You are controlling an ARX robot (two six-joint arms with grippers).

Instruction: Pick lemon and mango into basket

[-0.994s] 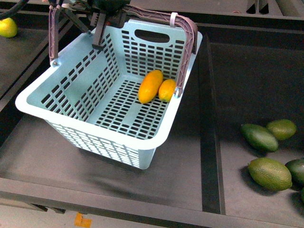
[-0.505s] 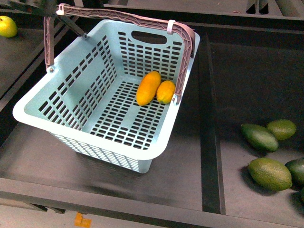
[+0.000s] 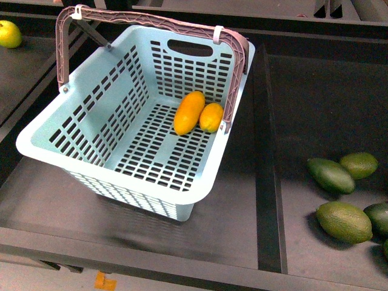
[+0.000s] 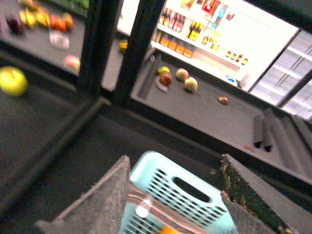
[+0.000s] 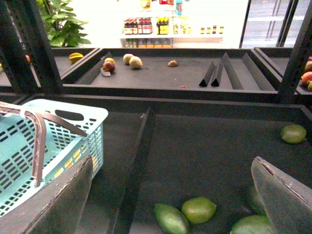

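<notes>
The turquoise basket [image 3: 91, 121] stands on the dark shelf with its brown-grey handle [image 3: 151, 23] upright. The mango [image 3: 189, 112] and the shorter lemon [image 3: 211, 117] lie side by side on the basket floor, touching, near the right wall. Neither gripper shows in the front view. In the left wrist view my left gripper [image 4: 175, 192] is open and empty, high above the basket's far end [image 4: 161, 173]. In the right wrist view my right gripper [image 5: 170, 200] is open and empty over the right shelf, with the basket [image 5: 29, 146] off to one side.
Several dark and light green oval fruits [image 3: 330, 175] lie on the right shelf and show under my right gripper [image 5: 199, 209]. A pale yellow-green round fruit [image 3: 9, 33] sits at the far left. A raised divider [image 3: 264, 151] separates the basket's shelf from the right one.
My left arm, at the basket handle two seconds ago, has pulled up out of the front view. The basket has shifted a little left and now sits still.
</notes>
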